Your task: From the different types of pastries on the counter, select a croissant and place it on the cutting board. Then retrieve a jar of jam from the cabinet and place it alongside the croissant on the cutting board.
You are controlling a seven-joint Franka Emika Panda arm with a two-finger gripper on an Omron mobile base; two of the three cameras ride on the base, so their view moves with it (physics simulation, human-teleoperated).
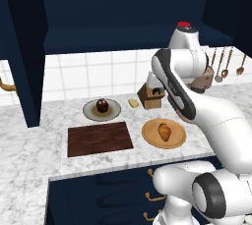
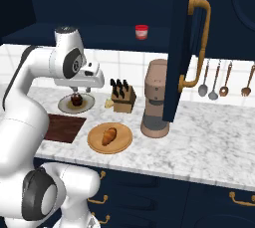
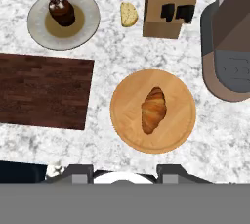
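Observation:
The golden croissant (image 3: 154,110) (image 1: 165,131) (image 2: 108,135) lies on a round tan wooden plate (image 3: 125,120). Left of it, the dark brown cutting board (image 3: 44,91) (image 1: 100,138) lies bare on the marbled counter (image 3: 112,47). A dark brown pastry (image 3: 61,10) sits on a grey plate (image 3: 83,27), and a pale bun (image 3: 129,14) lies beside the knife block. The red jar of jam (image 2: 142,32) stands on the shelf of the open navy cabinet (image 2: 99,38). My gripper (image 3: 124,174) (image 2: 75,91) hangs open and empty, high above the counter's front edge near the croissant.
A wooden knife block (image 3: 171,5) stands behind the tan plate and a tall brown appliance (image 2: 155,100) to its right. The open cabinet door (image 2: 185,48) with its brass handle juts out above the appliance. Utensils (image 2: 219,80) hang on the wall at right.

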